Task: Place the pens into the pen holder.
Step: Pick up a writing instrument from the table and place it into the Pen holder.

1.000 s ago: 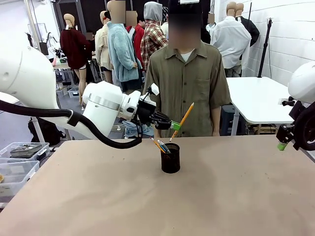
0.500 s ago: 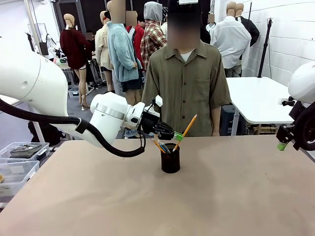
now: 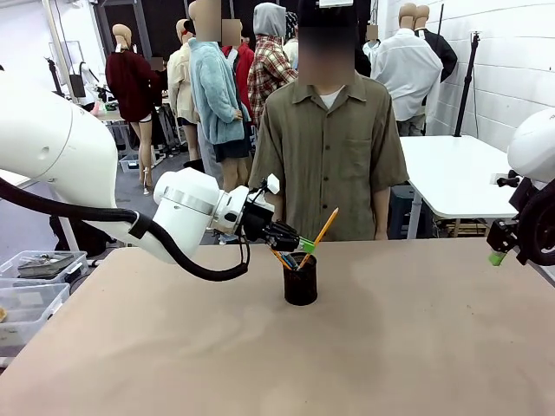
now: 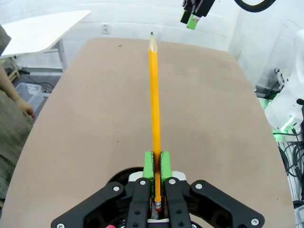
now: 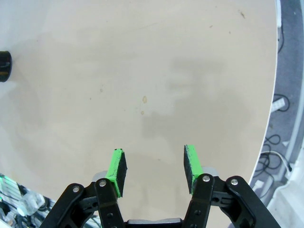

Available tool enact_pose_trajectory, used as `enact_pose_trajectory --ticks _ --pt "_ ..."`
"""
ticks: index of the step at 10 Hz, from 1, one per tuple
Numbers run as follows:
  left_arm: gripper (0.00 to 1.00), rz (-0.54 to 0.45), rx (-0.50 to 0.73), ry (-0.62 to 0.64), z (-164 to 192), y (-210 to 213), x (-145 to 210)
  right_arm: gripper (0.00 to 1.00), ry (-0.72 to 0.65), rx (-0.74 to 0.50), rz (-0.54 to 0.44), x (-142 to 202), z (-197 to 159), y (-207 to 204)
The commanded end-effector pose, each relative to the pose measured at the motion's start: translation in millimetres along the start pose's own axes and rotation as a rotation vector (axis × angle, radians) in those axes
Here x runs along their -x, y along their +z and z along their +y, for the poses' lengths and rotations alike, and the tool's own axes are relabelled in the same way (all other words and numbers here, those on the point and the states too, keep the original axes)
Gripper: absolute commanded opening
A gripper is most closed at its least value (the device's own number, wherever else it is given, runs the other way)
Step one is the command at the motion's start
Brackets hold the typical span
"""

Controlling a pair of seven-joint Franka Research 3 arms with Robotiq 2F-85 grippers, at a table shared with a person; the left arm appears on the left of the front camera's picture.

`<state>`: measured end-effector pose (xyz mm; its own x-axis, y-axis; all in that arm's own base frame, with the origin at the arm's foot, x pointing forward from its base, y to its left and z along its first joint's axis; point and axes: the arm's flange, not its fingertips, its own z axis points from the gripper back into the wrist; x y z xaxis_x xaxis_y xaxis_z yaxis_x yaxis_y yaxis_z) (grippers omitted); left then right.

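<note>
The black mesh pen holder (image 3: 301,278) stands mid-table with two pens (image 3: 284,258) leaning in it. My left gripper (image 3: 305,245) hangs just above its rim, shut on a yellow-orange pencil (image 3: 319,234) that slants up to the right, its lower end dipping into the cup. Seen from the left wrist, the pencil (image 4: 154,95) runs straight out from between the green pads (image 4: 148,166) of the gripper (image 4: 156,166), and the holder's rim (image 4: 118,175) lies below the fingers. My right gripper (image 5: 153,164) hangs open over bare table at the far right edge (image 3: 497,256).
A person in an olive shirt (image 3: 332,147) stands right behind the table's far edge. Clear plastic bins (image 3: 35,277) sit off the table's left side. A white table (image 3: 451,173) stands at the back right. The holder's edge (image 5: 4,65) appears far left in the right wrist view.
My left gripper has lowered the pencil toward the holder, bringing its lower end down into the cup. The right arm has stayed still.
</note>
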<state>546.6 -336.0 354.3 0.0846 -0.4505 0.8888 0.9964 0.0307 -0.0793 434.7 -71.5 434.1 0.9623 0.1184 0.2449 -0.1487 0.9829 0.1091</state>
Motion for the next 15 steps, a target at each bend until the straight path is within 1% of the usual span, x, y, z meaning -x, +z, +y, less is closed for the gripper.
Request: enact_pose_trajectory --ticks 1,2,3,8,9,10,12,13,15 --pt "0.00 -0.031 0.015 -0.012 -5.1 5.7 9.2 0.62 -0.011 0.040 0.005 0.3 2.0 -2.2" --pt "0.00 -0.025 0.011 -0.017 -5.8 5.9 10.8 0.62 -0.011 0.040 0.005 0.3 2.0 -2.2" --pt "0.06 -0.020 0.015 -0.024 -6.9 4.0 12.3 0.62 -0.011 0.040 0.005 0.3 2.0 -2.2" --pt "0.49 -0.002 0.022 -0.020 -8.6 3.3 22.5 0.62 -0.011 0.040 0.005 0.3 2.0 -2.2" --pt "0.52 -0.005 0.014 -0.024 -12.1 6.5 22.4 0.62 -0.011 0.040 0.005 0.3 2.0 -2.2" --pt "0.52 -0.007 0.016 -0.025 -18.5 11.8 17.0 0.62 -0.011 0.040 0.005 0.3 2.0 -2.2" --pt "0.52 0.024 -0.019 -0.051 -35.5 28.7 3.0 0.62 -0.011 0.040 0.005 0.3 2.0 -2.2" --pt "0.52 0.007 -0.037 -0.087 -47.8 44.7 -7.6 0.62 -0.011 0.040 0.005 0.3 2.0 -2.2" --pt "0.52 -0.020 -0.121 -0.158 -64.9 76.7 -30.9 0.62 -0.011 0.040 0.005 0.3 2.0 -2.2"
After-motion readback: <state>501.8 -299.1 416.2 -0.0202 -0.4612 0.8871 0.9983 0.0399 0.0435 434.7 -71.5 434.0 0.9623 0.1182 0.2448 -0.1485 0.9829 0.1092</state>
